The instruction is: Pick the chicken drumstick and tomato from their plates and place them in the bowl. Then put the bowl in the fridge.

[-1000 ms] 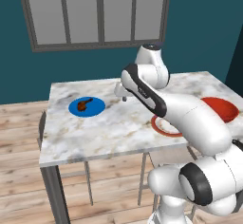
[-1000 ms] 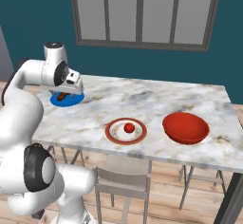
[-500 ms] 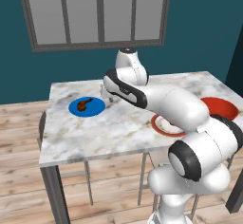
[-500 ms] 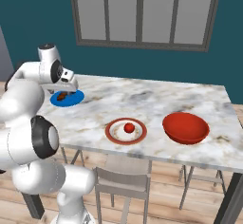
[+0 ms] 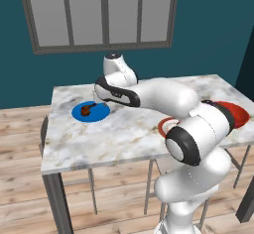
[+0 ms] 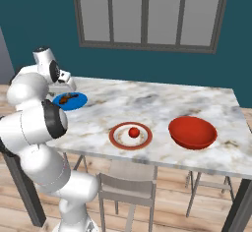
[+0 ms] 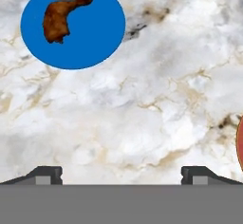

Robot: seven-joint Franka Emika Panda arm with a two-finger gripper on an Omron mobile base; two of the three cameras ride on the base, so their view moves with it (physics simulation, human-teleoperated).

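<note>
Wide-open gripper (image 7: 121, 173) hovers over marble table (image 7: 142, 123); chicken drumstick (image 7: 61, 18) lies on blue plate (image 7: 90, 38) at eleven o'clock.

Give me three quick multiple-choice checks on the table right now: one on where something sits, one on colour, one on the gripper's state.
1. Where is the tomato?
A. in the bowl
B. on the red-rimmed white plate
C. on the blue plate

2. What colour is the plate under the drumstick?
A. blue
B. white
C. green

3. The gripper is:
A. shut on the drumstick
B. shut, empty
C. open, empty

Key: 1 B, it sits mid-plate beside the empty bowl. 2 A, a plain blue disc. 3 C, the fingertips stand wide apart over bare marble table.
</note>
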